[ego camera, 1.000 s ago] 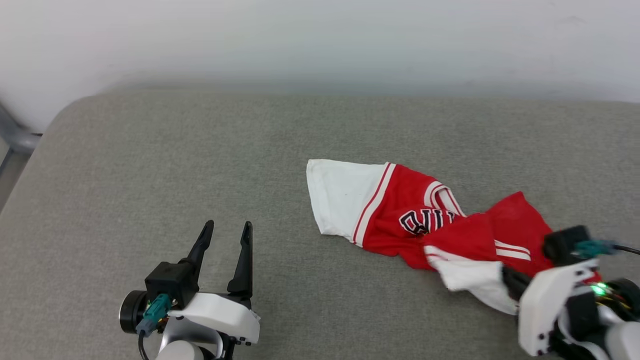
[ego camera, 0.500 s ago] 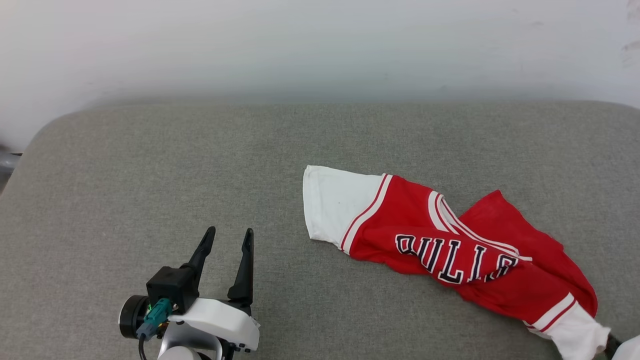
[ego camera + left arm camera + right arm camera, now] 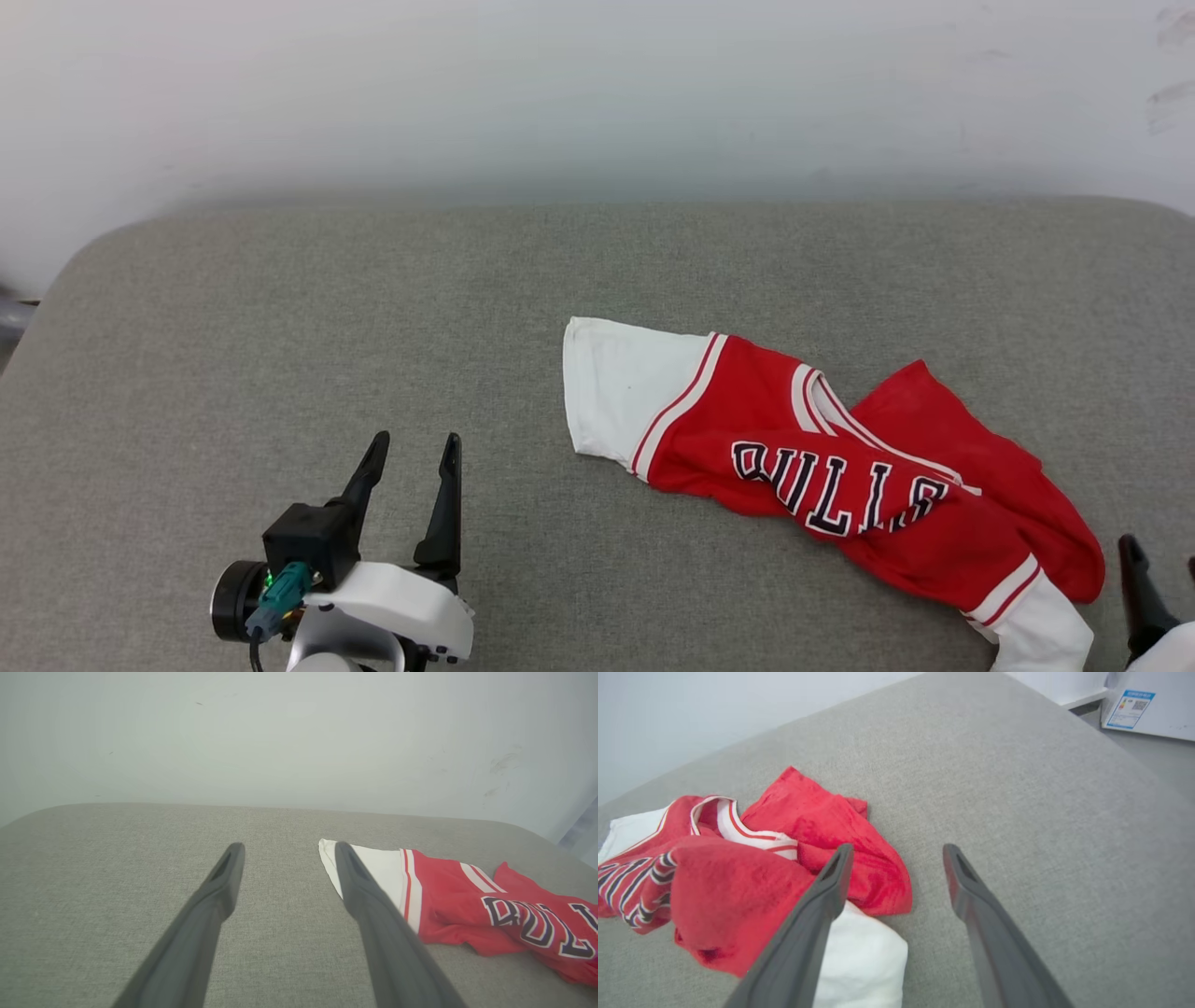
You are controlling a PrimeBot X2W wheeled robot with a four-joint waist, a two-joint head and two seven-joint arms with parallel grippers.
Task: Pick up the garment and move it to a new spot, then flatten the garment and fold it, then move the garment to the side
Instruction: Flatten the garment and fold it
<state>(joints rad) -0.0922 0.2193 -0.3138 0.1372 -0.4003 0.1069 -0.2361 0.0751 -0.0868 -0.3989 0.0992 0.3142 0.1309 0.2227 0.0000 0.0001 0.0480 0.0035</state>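
Note:
The garment [image 3: 747, 420] is a red jersey with white sleeves and black white-outlined letters. It lies crumpled and twisted on the right half of the grey surface, one white sleeve spread to the left and the other at the lower right. My left gripper [image 3: 416, 441] stands open over bare fabric, well left of the garment. In the left wrist view the left gripper [image 3: 288, 847] has the garment [image 3: 467, 896] just right of its right finger. My right gripper [image 3: 898, 849] is open and holds nothing, hovering at the garment's [image 3: 738, 886] right edge. The right gripper [image 3: 1160, 555] sits at the lower right corner.
The grey cushioned surface [image 3: 280, 327] has rounded corners and ends at a white wall [image 3: 560, 93]. Beyond its right edge a white box with a blue label [image 3: 1129, 702] stands on the floor. Bare fabric stretches left of and behind the garment.
My right gripper drew the garment's lower right sleeve toward the near right, stretching the garment out, then opened and let it go. The head view has shifted a little. The left gripper stays open.

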